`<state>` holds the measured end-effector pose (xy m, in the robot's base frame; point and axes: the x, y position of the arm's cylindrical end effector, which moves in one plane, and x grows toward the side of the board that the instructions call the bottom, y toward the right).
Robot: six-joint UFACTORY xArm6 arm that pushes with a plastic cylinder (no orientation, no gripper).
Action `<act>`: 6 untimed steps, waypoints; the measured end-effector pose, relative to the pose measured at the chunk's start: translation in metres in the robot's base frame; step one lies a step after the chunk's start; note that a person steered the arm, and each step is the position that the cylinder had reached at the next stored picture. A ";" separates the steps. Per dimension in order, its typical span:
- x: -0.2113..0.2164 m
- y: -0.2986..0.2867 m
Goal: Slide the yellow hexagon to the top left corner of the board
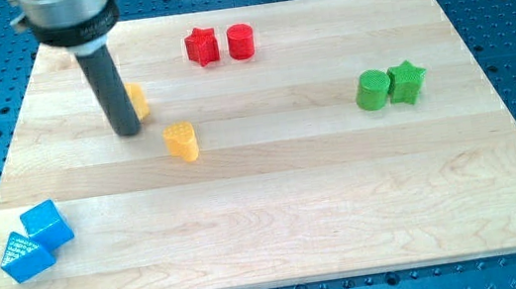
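A yellow block (137,99), partly hidden behind my rod, sits near the board's upper left; its shape cannot be made out fully. My tip (128,132) is moving fast, low over the board, just in front and to the left of this block. A second yellow block (181,141), heart-like in shape, lies a little below and to the right of the tip, apart from it.
A red star (201,46) and a red cylinder (240,41) sit side by side near the top middle. A green cylinder (372,90) and a green star (407,82) touch at the right. Two blue blocks (47,224) (25,256) lie at the bottom left. The wooden board (326,205) lies on a blue perforated table.
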<state>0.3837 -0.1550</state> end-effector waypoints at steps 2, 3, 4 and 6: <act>-0.071 0.028; -0.103 -0.039; -0.109 -0.030; -0.050 0.085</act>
<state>0.3338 -0.0702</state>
